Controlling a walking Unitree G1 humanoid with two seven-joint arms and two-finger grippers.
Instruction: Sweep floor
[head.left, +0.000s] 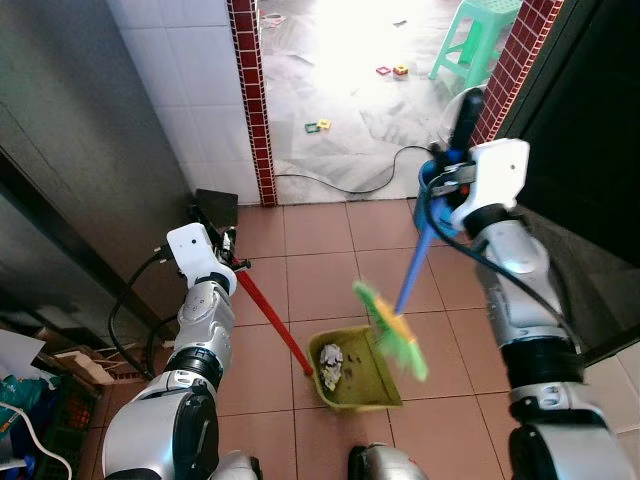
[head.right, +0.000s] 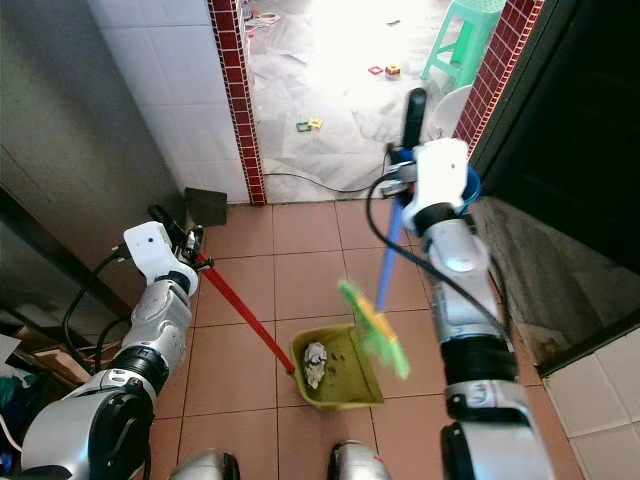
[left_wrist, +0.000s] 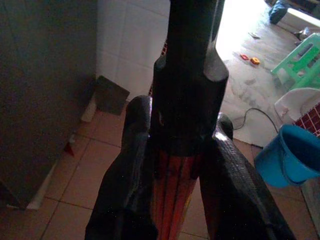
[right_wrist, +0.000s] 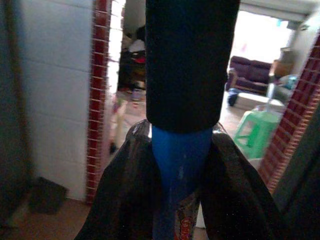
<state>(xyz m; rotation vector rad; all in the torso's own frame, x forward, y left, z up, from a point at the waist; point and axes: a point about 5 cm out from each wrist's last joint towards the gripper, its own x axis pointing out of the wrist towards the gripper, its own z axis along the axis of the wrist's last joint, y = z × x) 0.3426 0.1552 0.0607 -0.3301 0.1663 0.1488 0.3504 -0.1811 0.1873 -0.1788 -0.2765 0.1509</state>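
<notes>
The left wrist view showed what the eye views did not: the left fingers (left_wrist: 125, 190) were closed around the red handle (left_wrist: 172, 195), just under its black grip. Past them a dark square board (left_wrist: 111, 94) leaned on the white wall, and a blue bucket (left_wrist: 290, 160) stood on the floor. The right wrist view showed a room with a dark sofa (right_wrist: 247, 75) behind the doorway, and the right fingers (right_wrist: 235, 190) held tight the blue broomstick (right_wrist: 180, 170) below its black top.

In the eye views, the left gripper (head.left: 232, 258) was low at the left, and the forearm rose from the elbow toward the wall. The red handle ran from it down and to the right to the dustpan (head.left: 355, 368). The dustpan was yellow-green and lay flat on the brown tile floor (head.left: 310, 240) before the robot. Inside it lay crumpled whitish trash (head.left: 331, 366) in the left part, with some small dark bits beside.

The green broom head (head.left: 392, 330) was blurred, over the right edge of the dustpan. The broomstick went up to the right gripper (head.left: 447, 170), which was raised high with the arm bent. A green stool (head.left: 478, 35) and small toys (head.left: 318, 126) were on the light floor beyond the doorway.
</notes>
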